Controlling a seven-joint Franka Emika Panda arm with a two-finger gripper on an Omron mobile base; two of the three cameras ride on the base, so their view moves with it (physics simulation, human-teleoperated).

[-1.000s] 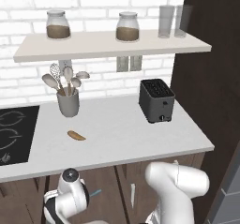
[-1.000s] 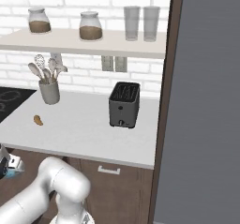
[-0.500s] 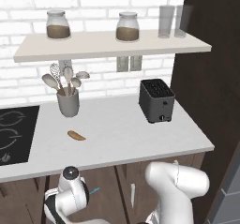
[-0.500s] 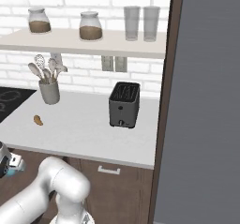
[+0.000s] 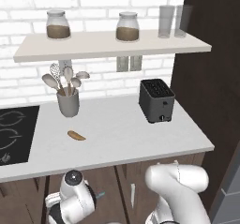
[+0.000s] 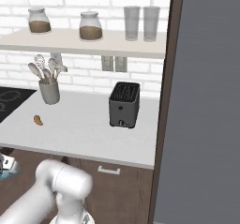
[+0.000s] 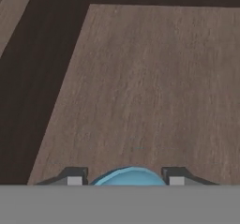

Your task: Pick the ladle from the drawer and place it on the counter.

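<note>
The ladle (image 7: 129,175) shows as a bright blue rounded bowl at the bottom of the hand view, sitting between my two dark fingertips. My gripper (image 7: 125,179) is shut on that bowl, low inside the drawer, whose brown wood floor (image 7: 140,87) spreads ahead. A sliver of blue (image 5: 100,196) peeks out beside my wrist below the counter's edge. It also shows as a teal bit (image 6: 6,172) at the left border of the right base view. The ladle's handle is hidden. The white-grey counter (image 5: 122,134) lies above and beyond my hand.
On the counter stand a black toaster (image 5: 157,100), a grey holder of pale utensils (image 5: 68,101) and a small brown food piece (image 5: 76,135). The black cooktop (image 5: 14,131) is at the left. A shelf with jars (image 5: 108,42) hangs above. A dark tall cabinet (image 6: 206,101) bounds the right.
The jaws have drawn in around the ladle's bowl. The arm has visibly shifted in the base views, and nothing on the counter has moved.
</note>
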